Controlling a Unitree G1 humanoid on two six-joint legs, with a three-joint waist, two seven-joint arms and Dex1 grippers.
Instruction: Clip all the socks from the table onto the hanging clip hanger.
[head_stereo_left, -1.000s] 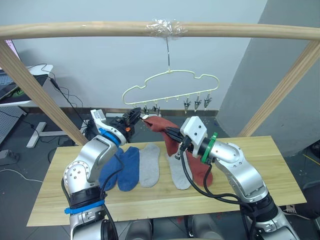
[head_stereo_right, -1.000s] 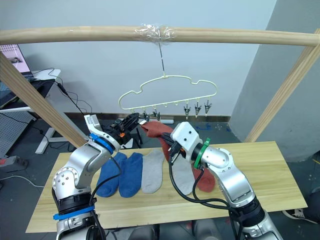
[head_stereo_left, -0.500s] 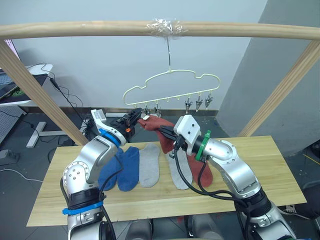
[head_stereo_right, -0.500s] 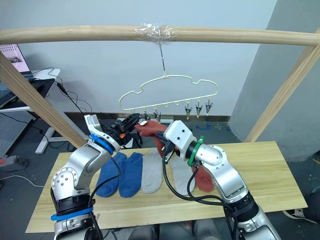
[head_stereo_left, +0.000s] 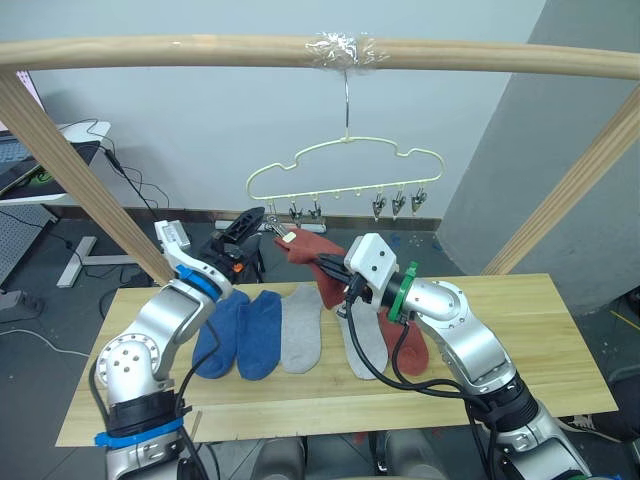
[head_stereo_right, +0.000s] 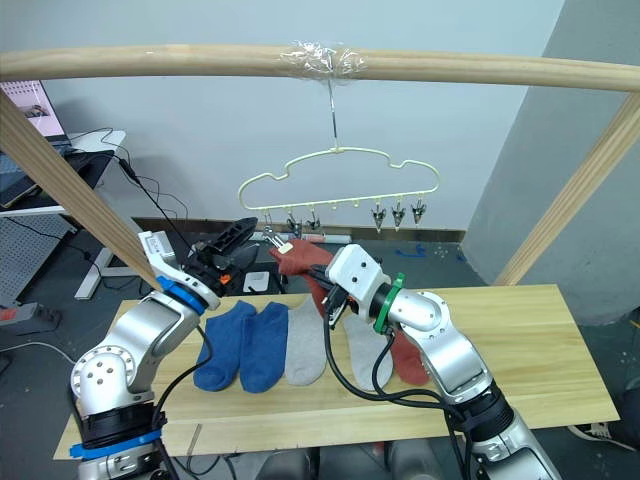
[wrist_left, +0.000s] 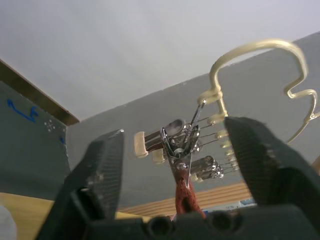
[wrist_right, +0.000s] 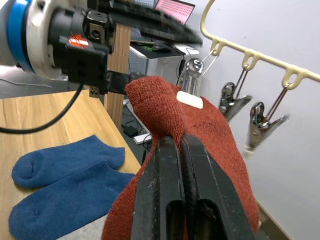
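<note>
Now the first rust-red knit sock (wrist_right: 200, 131) hangs in a small metal clip (wrist_left: 178, 150) on the pale-yellow wire hanger (head_stereo_left: 345, 168). The right gripper (wrist_right: 179, 150) pinches it; the left gripper (wrist_left: 175, 170) stands spread around the clip. Next, probably, the right lets go and fetches another sock.

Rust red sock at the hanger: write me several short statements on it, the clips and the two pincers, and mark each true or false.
1. The right pincer is shut on the rust red sock. True.
2. The left pincer is shut on a clip. False: its fingers stand apart on either side of the end clip.
3. The end clip grips the sock's edge. True, as the left wrist view shows red fabric in it.
4. Both blue socks hang from the clip hanger. False: they lie flat on the table.
5. Several clips on the hanger carry nothing. True.
6. The second rust red sock is clipped up too. False: it lies on the table under the right arm.
</note>
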